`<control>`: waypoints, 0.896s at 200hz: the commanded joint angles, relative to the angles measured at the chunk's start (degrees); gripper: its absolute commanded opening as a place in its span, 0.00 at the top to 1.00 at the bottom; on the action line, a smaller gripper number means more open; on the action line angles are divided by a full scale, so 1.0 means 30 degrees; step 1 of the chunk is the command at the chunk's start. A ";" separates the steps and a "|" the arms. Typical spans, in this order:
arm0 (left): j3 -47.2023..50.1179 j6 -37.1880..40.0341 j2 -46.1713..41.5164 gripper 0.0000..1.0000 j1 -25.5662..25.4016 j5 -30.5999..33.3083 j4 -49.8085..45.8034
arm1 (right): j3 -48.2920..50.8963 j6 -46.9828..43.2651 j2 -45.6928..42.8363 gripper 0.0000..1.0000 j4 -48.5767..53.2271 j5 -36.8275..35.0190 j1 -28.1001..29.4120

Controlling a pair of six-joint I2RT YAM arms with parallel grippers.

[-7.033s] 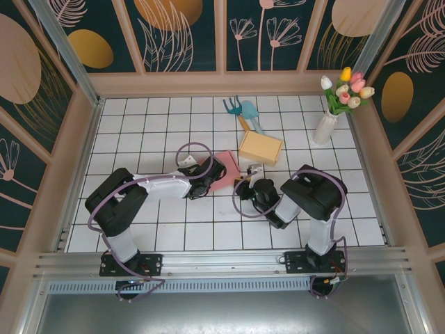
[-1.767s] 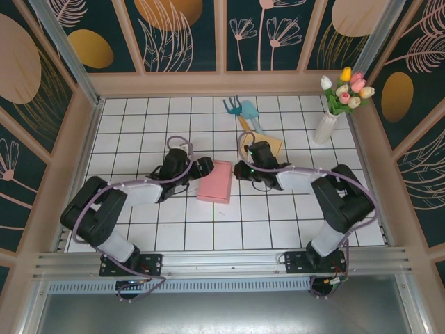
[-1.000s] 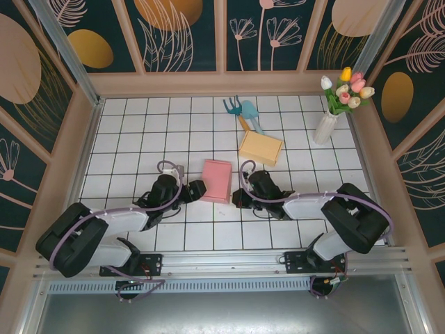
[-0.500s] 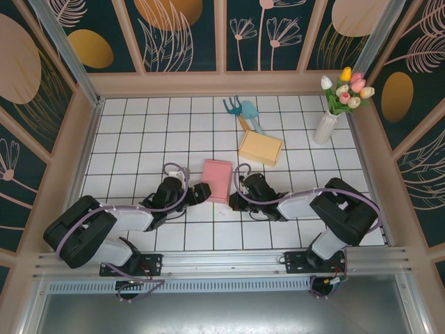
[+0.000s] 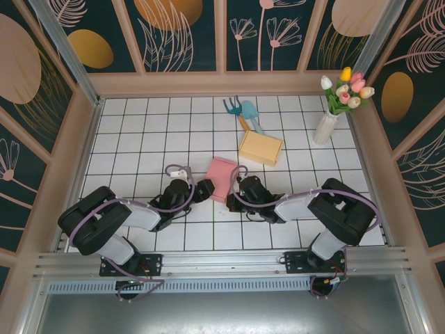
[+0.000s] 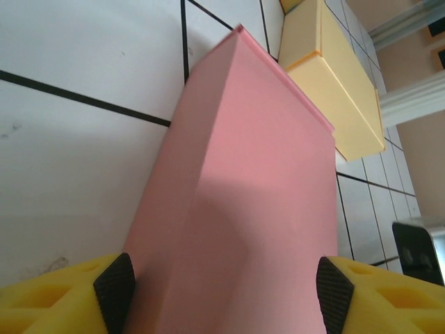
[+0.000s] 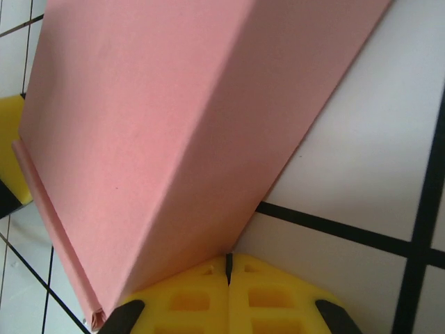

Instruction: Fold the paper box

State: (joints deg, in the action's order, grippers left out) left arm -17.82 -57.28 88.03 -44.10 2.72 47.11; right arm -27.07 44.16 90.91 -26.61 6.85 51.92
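Pink paper box (image 5: 221,175) lies on the white tiled table (image 5: 139,139), just in front of both arms and near a yellow box (image 5: 261,147) that sits apart behind it. The left gripper (image 5: 202,189) is at the pink box's left side, jaws part open, and its dark pads (image 6: 115,285) are not clamped across the full width. The right gripper (image 5: 233,188) comes in from the other side with its yellow fingers (image 7: 195,299) pressed together into a single blunt tip, set against the box's lower edge where it meets the tile.

A long crease runs along the pink surface in both wrist views, so the step in hand looks like shaping the sleeve along its folds. Doing it well probably calls for a light, even press from the left, enough to hold the card without buckling a wall between creases. The closed right tip would do best to push low and square on the fold line. A push that rides up the face could dent the panel; one that slides under could tip the box. Slow, opposed pressure should keep it clear of the yellow box.
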 commanded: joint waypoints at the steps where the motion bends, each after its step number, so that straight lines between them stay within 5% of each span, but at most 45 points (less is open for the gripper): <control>1: -0.1284 -0.0234 -0.0423 0.26 -0.0513 -0.1508 -0.2153 | -0.0688 0.0613 -0.0480 1.00 -0.1212 -0.0214 0.1150; 34: -0.1223 0.0428 -0.2054 0.26 0.1847 0.0821 -0.4700 | 0.0555 -0.0073 -0.3707 0.95 0.2161 -0.4164 0.1150; 71: 0.0842 0.0107 -0.4809 0.27 0.1802 0.1482 -0.4727 | -0.0618 -0.3399 -0.7353 0.38 0.7186 -0.8074 0.0874; 84: 0.1618 -0.0191 -0.6357 0.27 0.1313 0.1897 -0.5003 | -0.1266 -0.5487 -0.7790 0.25 0.7354 -0.7912 0.0277; 114: 0.2059 -0.0885 -0.9578 0.28 -0.1486 0.4096 -0.7088 | -0.3593 -0.9290 -0.5853 0.22 0.7142 -0.3942 -0.2692; 179: 0.3454 -0.2246 -1.0638 0.28 -0.1850 0.2998 -0.5697 | -0.8497 -1.2413 0.1385 0.27 0.6996 -0.1063 -0.5191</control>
State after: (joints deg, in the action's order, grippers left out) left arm -7.99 -62.13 54.61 -49.23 12.25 28.58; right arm -48.34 11.94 90.65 -6.76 -0.45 37.19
